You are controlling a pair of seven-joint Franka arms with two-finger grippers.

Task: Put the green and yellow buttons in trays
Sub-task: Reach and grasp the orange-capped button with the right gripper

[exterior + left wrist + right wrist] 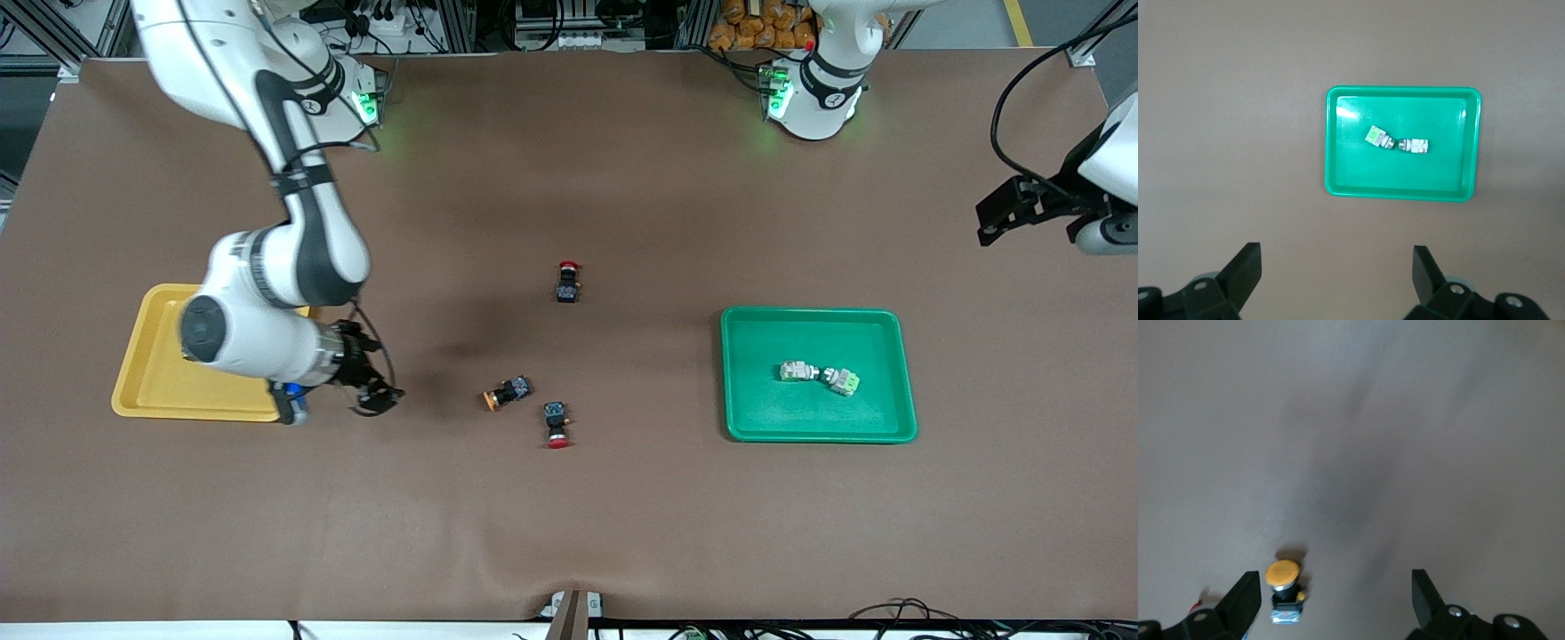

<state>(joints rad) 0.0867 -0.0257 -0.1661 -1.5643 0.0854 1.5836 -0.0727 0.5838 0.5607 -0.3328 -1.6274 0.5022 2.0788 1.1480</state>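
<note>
The green tray [800,418] holds two whitish-grey green buttons [797,371] [841,380] lying end to end. They also show in the left wrist view [1378,137] [1415,145] in the tray [1358,167]. One black-bodied yellow-capped button [507,392] lies on its side on the brown table. The other yellow button is out of view. The yellow tray [160,373] is partly covered by the right arm. My right gripper [375,393] is open and empty over the table between the yellow tray and that button [1285,583]. My left gripper [1000,218] waits open, high at its end of the table.
Two black switches with red caps lie on the table, one farther from the camera [568,281] and one nearer [556,424], beside the yellow-capped button. Brown cloth covers the table.
</note>
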